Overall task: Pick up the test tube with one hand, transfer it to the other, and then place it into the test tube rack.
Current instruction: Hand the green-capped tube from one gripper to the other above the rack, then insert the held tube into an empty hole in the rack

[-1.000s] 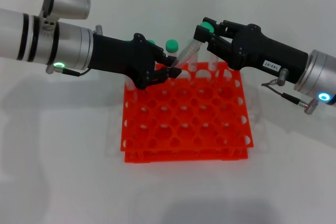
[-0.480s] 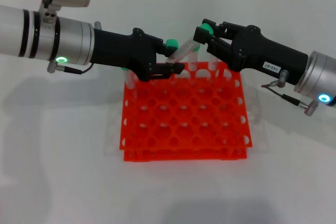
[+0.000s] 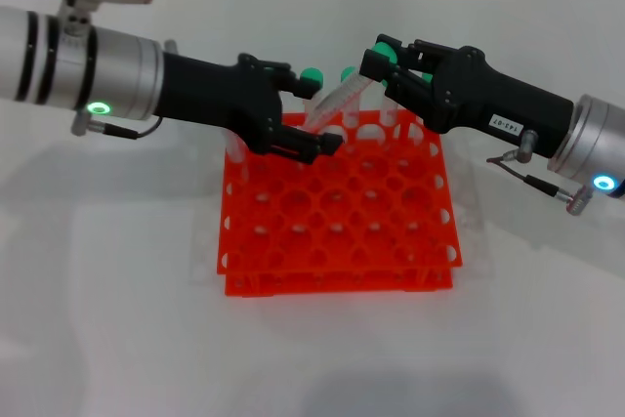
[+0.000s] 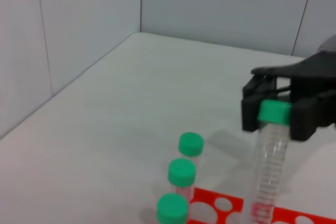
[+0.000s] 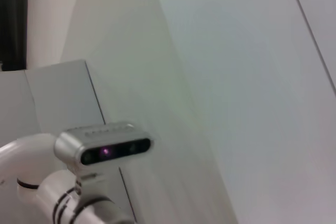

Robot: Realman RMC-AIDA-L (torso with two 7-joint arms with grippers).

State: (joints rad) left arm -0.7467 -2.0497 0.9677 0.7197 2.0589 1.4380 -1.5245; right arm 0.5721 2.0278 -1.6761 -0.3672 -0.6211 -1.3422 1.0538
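Several green-capped tubes [image 4: 270, 150], one orange rack [image 3: 337, 231], two black tools [image 3: 322, 139].

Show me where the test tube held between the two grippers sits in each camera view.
Head view: the test tube slants above the rack's far edge, cap in the right gripper.
Left wrist view: test tube, upright, lower right.
Right wrist view: not in it.
Shared landmark: the test tube rack.

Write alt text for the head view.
Two black grippers meet over the back edge of an orange rack, both at a tilted clear test tube. The right gripper clamps its green-capped top; the left gripper opens around its lower end. More green-capped tubes stand in the back row.
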